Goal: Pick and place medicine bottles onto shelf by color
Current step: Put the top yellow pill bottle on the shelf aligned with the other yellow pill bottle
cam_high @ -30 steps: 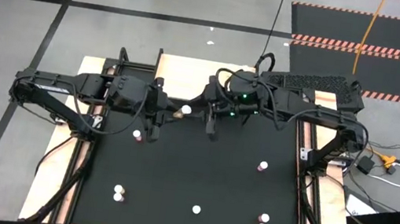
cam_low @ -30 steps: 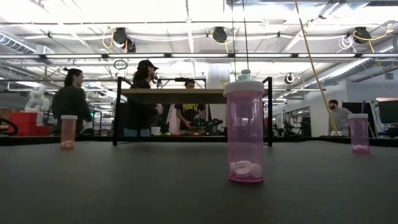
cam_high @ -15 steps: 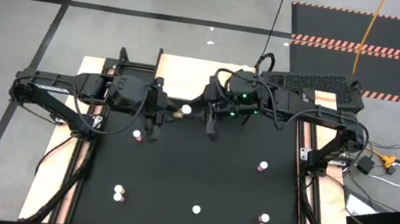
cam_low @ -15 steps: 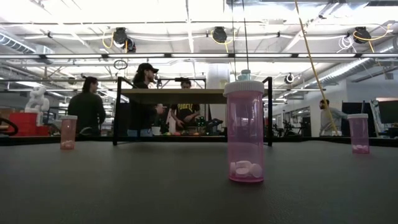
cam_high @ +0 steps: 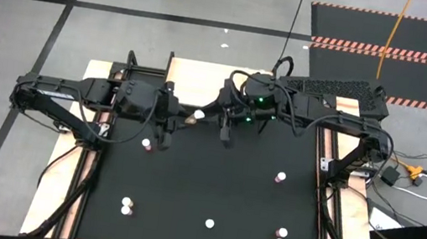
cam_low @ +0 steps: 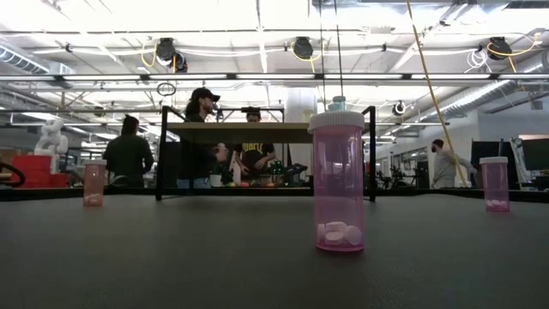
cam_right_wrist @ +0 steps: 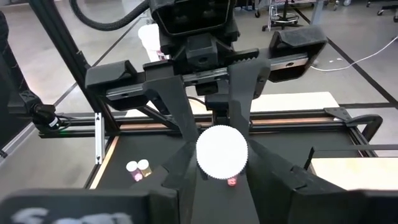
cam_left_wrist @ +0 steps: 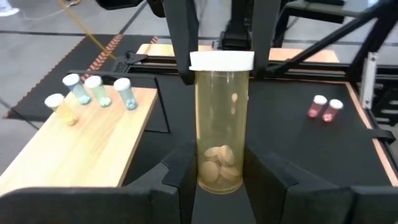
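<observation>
Above the shelf's (cam_high: 202, 80) edge, both grippers, left (cam_left_wrist: 217, 163) and right (cam_right_wrist: 222, 163), seemingly clamp one yellow bottle (cam_left_wrist: 221, 121).

Yellow bottle (cam_left_wrist: 221, 134) – white cap; pink bottle (cam_low: 337, 182); teal bottles (cam_left_wrist: 102, 91) on tan shelf (cam_left_wrist: 87, 146) – black mat (cam_high: 212, 183).

— What's on the black surface (cam_high: 203, 186)?
— Pink bottles (cam_high: 280, 178) scattered across the mat.
— And the shelf (cam_left_wrist: 81, 146)?
— Four bottles (cam_left_wrist: 93, 92) by the right pincer.
</observation>
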